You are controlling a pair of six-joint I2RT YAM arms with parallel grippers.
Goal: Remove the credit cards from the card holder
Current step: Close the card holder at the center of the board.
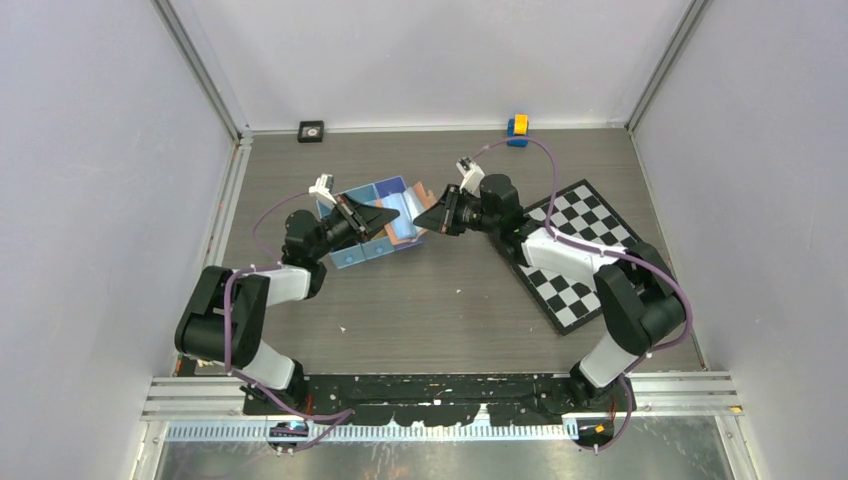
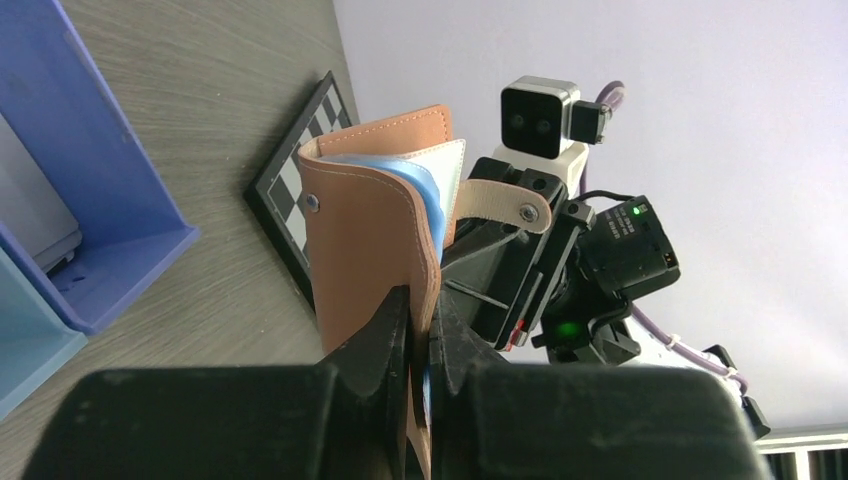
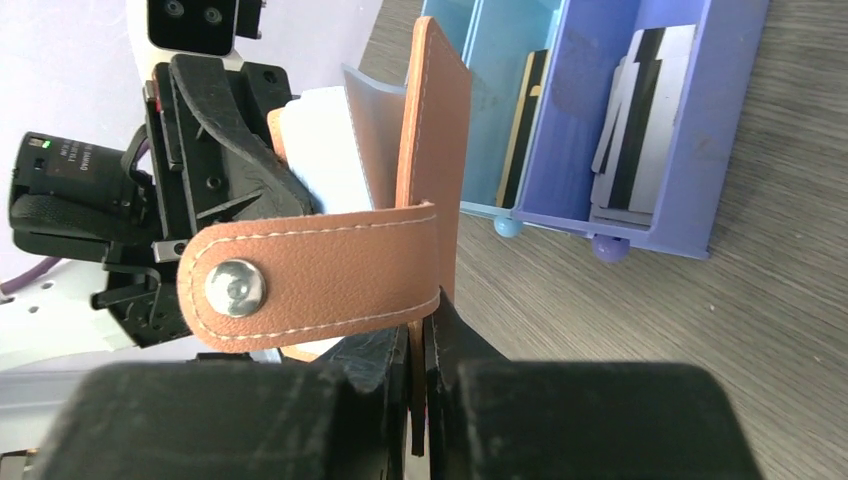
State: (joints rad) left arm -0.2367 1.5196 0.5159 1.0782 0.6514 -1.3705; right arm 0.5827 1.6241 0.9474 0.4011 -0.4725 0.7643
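The tan card holder [image 1: 418,198] hangs open in the air between my two grippers, over the right end of the blue tray [image 1: 383,190]. My left gripper [image 2: 420,320] is shut on one flap of the card holder [image 2: 375,220]. My right gripper [image 3: 417,345] is shut on the other flap [image 3: 435,150], below its strap with the snap stud [image 3: 235,287]. Pale and light-blue inner layers of the card holder show between the flaps; they also show in the right wrist view [image 3: 325,150]. In the top view the left gripper [image 1: 385,218] and right gripper [image 1: 425,217] face each other closely.
The blue divided tray [image 3: 690,150] holds several grey, black and dark cards [image 3: 640,110] in its compartments. A checkered board [image 1: 585,255] lies to the right under the right arm. A yellow-and-blue object [image 1: 517,128] and a small black square [image 1: 311,131] sit at the back wall.
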